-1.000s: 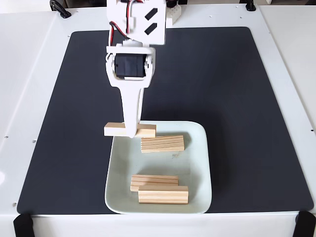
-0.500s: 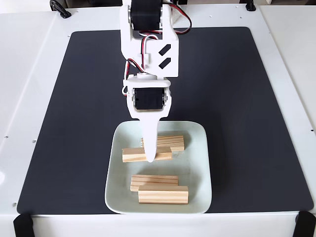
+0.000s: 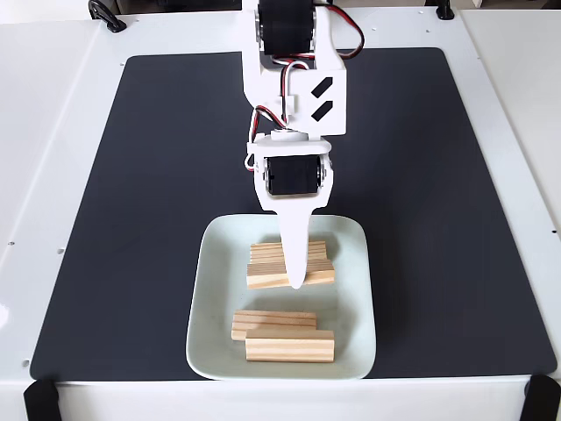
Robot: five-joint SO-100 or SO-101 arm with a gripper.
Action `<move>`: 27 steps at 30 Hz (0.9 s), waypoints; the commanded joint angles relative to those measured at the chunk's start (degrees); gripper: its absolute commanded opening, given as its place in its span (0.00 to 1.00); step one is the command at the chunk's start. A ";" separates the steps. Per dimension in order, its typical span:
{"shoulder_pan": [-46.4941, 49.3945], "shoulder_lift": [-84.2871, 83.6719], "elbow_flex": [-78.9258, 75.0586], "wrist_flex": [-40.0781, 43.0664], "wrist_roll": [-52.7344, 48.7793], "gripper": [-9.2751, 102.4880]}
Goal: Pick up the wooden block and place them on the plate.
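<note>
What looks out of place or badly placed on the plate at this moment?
Nothing is spilled or broken. All the wooden blocks but the one held in the claw are inside the plate. The only untidy point: the two front blocks overlap.

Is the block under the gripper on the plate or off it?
Off it: the wooden block at the gripper is still held above the plate.
</note>
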 commanded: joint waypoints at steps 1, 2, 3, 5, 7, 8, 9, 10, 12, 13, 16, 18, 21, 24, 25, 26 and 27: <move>0.26 1.85 -2.81 -0.09 0.79 0.34; 0.26 1.93 -2.81 -0.09 0.35 0.39; 0.35 1.93 -2.81 -0.09 0.09 0.43; 0.53 2.11 -2.81 -0.09 0.00 0.50; 0.62 3.25 -2.72 -0.09 0.00 0.53; 0.70 4.04 -1.93 -0.09 0.00 0.53; 0.79 4.92 -0.97 -0.09 0.00 0.52; 0.88 6.15 0.09 -0.09 0.00 0.52; 0.97 10.11 2.90 -0.09 0.00 0.52; 0.97 12.74 4.83 -0.09 0.53 0.52; 0.97 21.80 12.83 -0.44 0.79 0.52; 0.88 28.30 19.42 -0.88 0.88 0.50; 0.26 39.02 29.18 -0.88 0.70 0.38; -0.26 49.66 37.97 -0.97 0.70 0.24; -1.05 53.00 40.34 -0.97 0.70 0.19; -1.58 56.16 42.71 -0.97 0.79 0.14; -2.20 59.24 44.82 -1.05 0.79 0.10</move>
